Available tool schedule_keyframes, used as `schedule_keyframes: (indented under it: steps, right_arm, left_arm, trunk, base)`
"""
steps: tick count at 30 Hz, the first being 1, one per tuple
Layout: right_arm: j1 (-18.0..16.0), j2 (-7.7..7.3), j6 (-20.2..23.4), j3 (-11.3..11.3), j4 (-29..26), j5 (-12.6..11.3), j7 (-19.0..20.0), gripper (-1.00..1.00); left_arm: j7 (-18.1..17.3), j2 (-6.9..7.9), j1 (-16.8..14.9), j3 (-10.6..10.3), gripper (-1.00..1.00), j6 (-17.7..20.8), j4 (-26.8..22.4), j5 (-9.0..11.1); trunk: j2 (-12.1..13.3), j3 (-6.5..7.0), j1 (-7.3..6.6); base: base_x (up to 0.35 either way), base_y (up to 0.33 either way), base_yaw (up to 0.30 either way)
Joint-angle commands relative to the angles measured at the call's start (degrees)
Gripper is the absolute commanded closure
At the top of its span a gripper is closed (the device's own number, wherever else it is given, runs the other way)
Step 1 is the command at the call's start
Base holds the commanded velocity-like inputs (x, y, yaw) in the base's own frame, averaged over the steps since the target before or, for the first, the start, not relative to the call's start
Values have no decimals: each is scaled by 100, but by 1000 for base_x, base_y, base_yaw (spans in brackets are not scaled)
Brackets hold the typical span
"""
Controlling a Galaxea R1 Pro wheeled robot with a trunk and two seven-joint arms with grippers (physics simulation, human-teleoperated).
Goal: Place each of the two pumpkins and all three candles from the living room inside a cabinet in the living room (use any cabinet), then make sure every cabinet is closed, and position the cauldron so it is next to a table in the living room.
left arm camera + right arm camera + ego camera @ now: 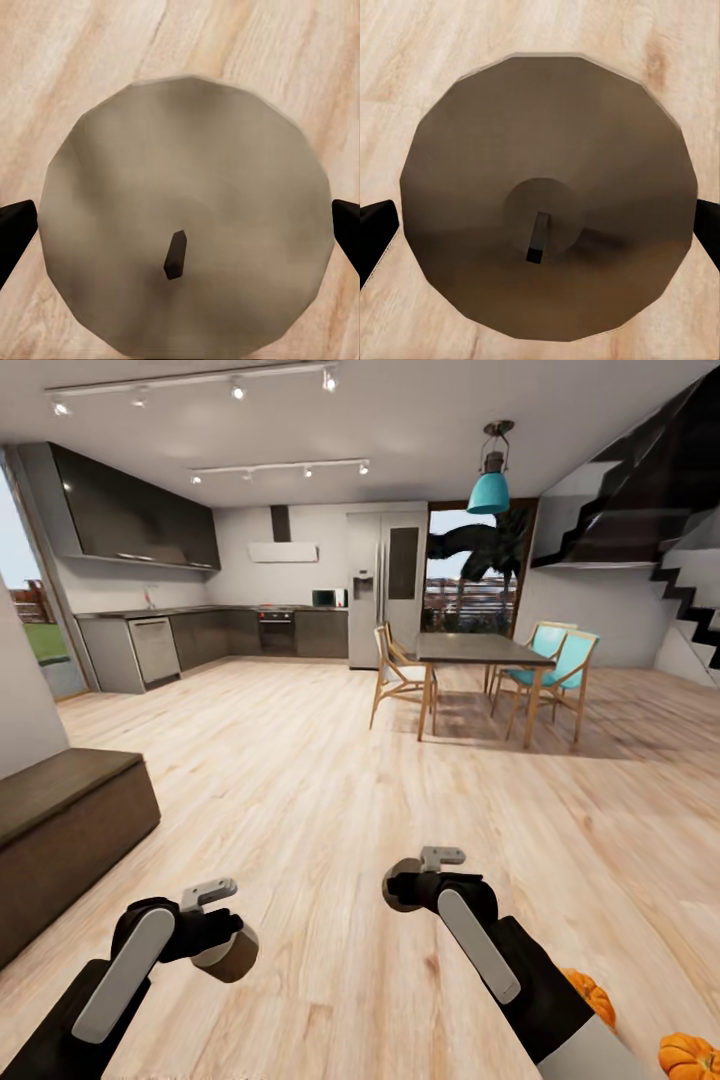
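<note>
mid-task, carrying stage. left pincer (222,940) clamped on a pale beige candle (228,958); in the left wrist view its round top and dark wick (175,255) sit between the two black fingertips (15,229), floor planks behind. right pincer (405,885) gripping a darker brown candle (400,892); right wrist view shows the same layout, wick (538,240) upright in a shallow dished centre, fingertips (376,225) pressed at either side. so two of three candles in hand, neither stowed yet. third candle not spotted. two orange pumpkins (588,992) and (690,1055) lying on the wooden floor (300,790) by the right forearm, low in the head view, untouched and not in any cabinet. long dark-brown low cabinet (60,830) at the left edge of the head view, front panels look shut, near the left arm but apart from it. dining table (480,650) with chairs well apart, across the room; kitchen beyond. cauldron not seen here, so its placement cannot be judged. remaining by the look of it: open cabinet, put both held candles in, fetch third candle and both pumpkins, close up, then sort the cauldron next to a table. nothing visibly completed so far.
</note>
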Motion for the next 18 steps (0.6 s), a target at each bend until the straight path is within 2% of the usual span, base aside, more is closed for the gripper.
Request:
schedule_keyframes:
  steps: [1, 6, 18]
  right_arm:
    - [-5, -6, 6, 14, -7, -51, -70, 100]
    - [-4, -5, 21, 15, -5, -51, -68, 100]
    - [-5, -5, 25, 15, -4, -55, -69, 100]
  left_arm:
    - [63, -2, -7, -14, 100, 9, -3, 45]
    - [68, -37, -4, -17, 100, 9, -3, 45]
    - [64, -43, -3, -16, 100, 9, -25, 45]
  trunk:
    - [39, 12, -24]
    - [239, 96, -134]
    - [279, 90, -156]
  base:
    - [0, 0, 284]
    - [0, 0, 284]
    - [0, 0, 284]
